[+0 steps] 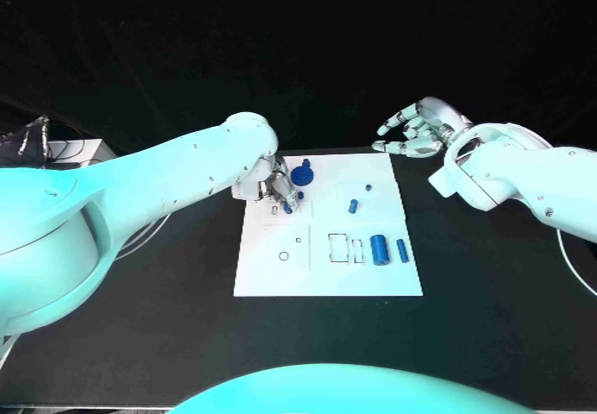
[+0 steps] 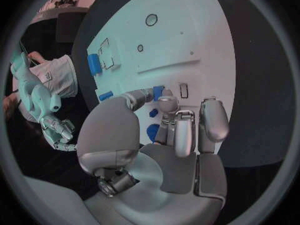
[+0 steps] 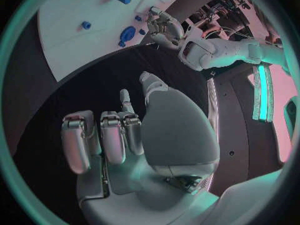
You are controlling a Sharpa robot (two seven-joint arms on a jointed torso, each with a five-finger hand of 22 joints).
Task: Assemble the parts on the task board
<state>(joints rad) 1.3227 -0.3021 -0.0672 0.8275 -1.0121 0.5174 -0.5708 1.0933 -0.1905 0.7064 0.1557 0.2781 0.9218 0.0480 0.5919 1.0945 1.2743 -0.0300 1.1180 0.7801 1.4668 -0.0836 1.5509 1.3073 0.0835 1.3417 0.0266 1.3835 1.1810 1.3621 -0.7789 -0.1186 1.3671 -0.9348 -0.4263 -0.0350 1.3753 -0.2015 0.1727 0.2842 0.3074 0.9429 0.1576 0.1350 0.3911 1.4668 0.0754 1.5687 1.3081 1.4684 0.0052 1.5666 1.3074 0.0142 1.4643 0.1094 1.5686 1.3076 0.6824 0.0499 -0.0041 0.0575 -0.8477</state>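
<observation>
Left hand: I see my left hand [image 1: 276,183] down on the far-left corner of the board [image 1: 326,276], fingers curled onto a small blue piece [image 2: 158,91]; the wrist view shows fingertips [image 2: 166,105] touching it, so I call it pinched.
Round blue part: a blue disc-shaped part [image 1: 304,177] sits just beside that hand, on the side toward my right hand.
Right hand: my right hand [image 1: 418,129] hovers off the board past its far-right corner, fingers loosely spread, holding nothing.
Small pegs: two small blue pegs [image 1: 354,205] lie on the board between the two hands.
Cylinders: a thick blue cylinder [image 1: 380,249] and a thinner one [image 1: 402,251] lie side by side on the board, well apart from both hands, toward me.
</observation>
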